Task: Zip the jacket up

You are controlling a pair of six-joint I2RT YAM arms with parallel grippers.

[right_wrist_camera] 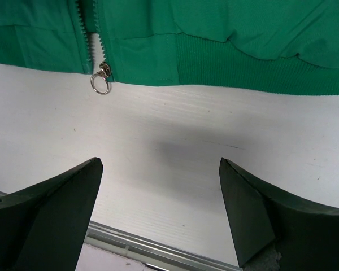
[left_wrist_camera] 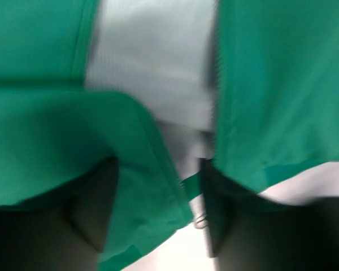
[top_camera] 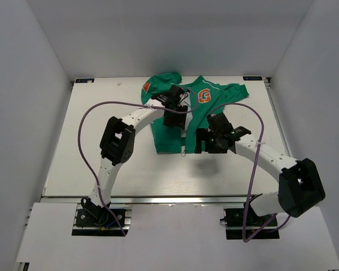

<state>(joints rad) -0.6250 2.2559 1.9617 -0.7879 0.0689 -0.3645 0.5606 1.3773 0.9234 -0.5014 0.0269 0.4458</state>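
- The scene is being closed in by plain white walls (top_camera: 34, 113) on the left, right and far sides.
- A white table (top_camera: 101, 164) is being used as a flat bed.
- The jacket (top_camera: 169, 138) is being kept spread at far centre, hem nearest. Its front is being left parted, so pale lining is being shown.
- The left gripper (top_camera: 172, 119) is being moved just above the jacket front. Its jaws are apart, with a cloth fold between them. This is judged to be repositioning, though the wrist view is blurred.
- The right gripper (right_wrist_camera: 158, 189) is being held just near of the hem, with its jaws wide apart and nothing between them. It is judged to be lining up for the pull.
- The zipper pull (right_wrist_camera: 100, 82) is being left at the hem, on the bottom teeth.
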